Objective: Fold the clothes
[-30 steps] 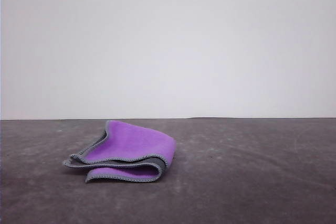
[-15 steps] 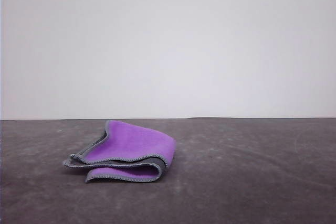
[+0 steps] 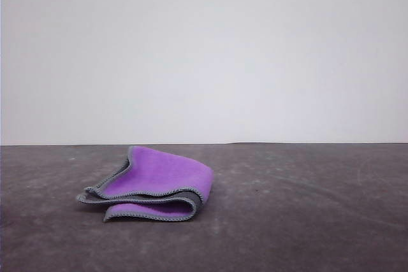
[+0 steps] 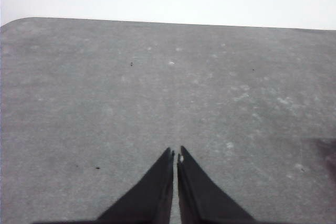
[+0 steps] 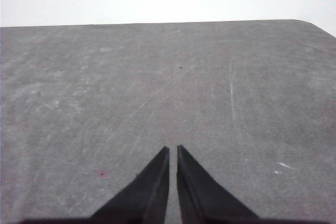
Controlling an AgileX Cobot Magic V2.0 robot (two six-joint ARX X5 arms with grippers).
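Tabletop (image 3: 306, 221), dark grey and scuffed, spans the front view below a plain white wall (image 3: 204, 49), with wide bare room to the right of the cloth and a narrower strip to its left. Cloth (image 3: 153, 186) lies folded left of centre on that surface, purple face outward, dark grey layer sandwiched between, light grey stitched edging tracing each fold; its open edges face left and its rounded fold faces right. Over bare table, the left wrist view shows the left gripper (image 4: 175, 156) with black fingers pressed almost together, a hairline slit between them. Similarly, the right gripper (image 5: 173, 151) has its fingers nearly touching, pinching nothing.
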